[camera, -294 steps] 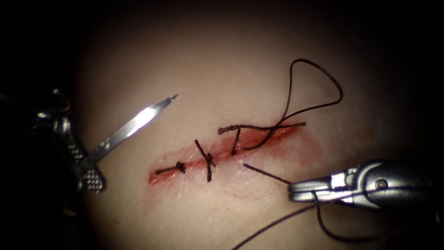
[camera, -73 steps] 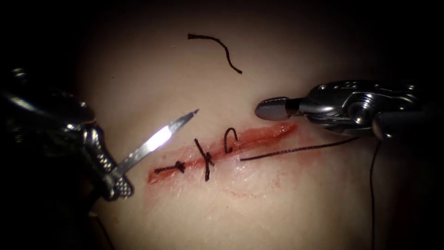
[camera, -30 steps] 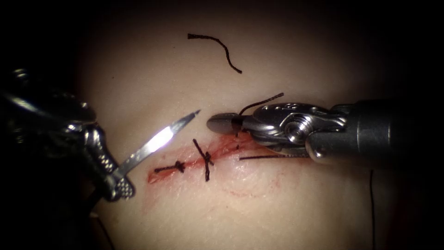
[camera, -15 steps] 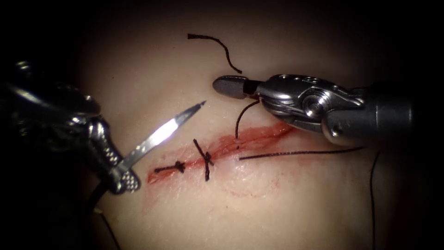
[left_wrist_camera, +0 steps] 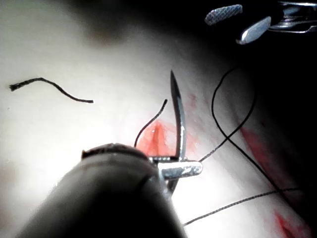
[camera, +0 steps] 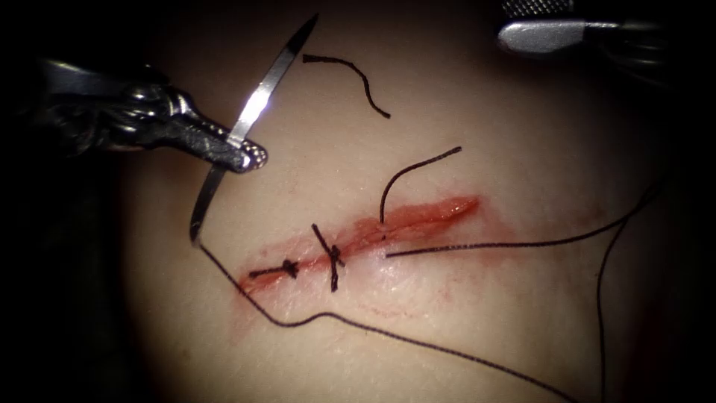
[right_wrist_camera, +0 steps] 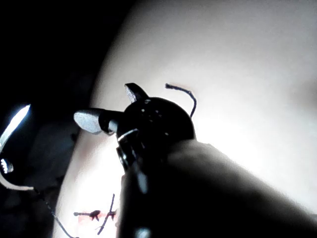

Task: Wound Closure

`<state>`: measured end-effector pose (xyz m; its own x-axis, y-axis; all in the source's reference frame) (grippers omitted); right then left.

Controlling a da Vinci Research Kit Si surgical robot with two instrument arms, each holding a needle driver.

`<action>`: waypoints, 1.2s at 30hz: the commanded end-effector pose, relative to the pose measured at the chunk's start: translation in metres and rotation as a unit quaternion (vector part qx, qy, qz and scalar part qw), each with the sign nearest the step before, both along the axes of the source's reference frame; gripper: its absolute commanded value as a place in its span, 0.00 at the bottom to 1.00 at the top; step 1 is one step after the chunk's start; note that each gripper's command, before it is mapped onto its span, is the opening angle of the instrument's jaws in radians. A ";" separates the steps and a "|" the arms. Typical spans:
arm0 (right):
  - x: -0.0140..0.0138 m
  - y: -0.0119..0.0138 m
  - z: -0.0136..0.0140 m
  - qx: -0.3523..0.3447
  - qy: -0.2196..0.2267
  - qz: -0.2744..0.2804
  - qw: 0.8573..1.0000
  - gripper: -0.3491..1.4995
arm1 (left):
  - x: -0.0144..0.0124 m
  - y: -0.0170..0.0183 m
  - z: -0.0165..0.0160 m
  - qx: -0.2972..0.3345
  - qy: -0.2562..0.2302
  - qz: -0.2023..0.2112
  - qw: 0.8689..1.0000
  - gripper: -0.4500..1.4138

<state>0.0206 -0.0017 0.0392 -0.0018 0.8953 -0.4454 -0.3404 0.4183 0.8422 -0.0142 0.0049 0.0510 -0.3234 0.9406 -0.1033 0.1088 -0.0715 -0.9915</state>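
Left tool point(camera: 242, 155) is clamped on the needle point(camera: 253, 112) around mid-curve, held clear of the tissue point(camera: 447, 328) on the left of the cut point(camera: 373, 237); right tool point(camera: 533, 22) sits far right, jaws apart, holding nothing. My worry is the thread point(camera: 388, 336) trailing across the near side snagging the finished stitches point(camera: 332, 257) if that needle swings.

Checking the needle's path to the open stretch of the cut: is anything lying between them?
Nothing solid. The left tool grips the needle mid-curve, clear of the tissue, left of the cut. Two knotted stitches and a thread tail sit at the cut. The right tool holds nothing.
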 end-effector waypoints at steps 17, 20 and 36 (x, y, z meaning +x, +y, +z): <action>-0.0047 -0.0071 0.0029 -0.020 0.060 0.094 0.994 0.77 | 0.0048 -0.0028 -0.0009 0.048 0.173 0.144 0.973 0.40; -0.0054 -0.0090 0.0011 0.001 0.078 0.048 0.996 0.78 | 0.0051 -0.0039 -0.0008 0.070 0.180 0.160 0.968 0.41; 0.0007 -0.0210 0.0004 0.037 0.077 -0.110 0.990 0.59 | 0.0040 -0.0061 0.0015 0.098 0.183 0.201 0.957 0.21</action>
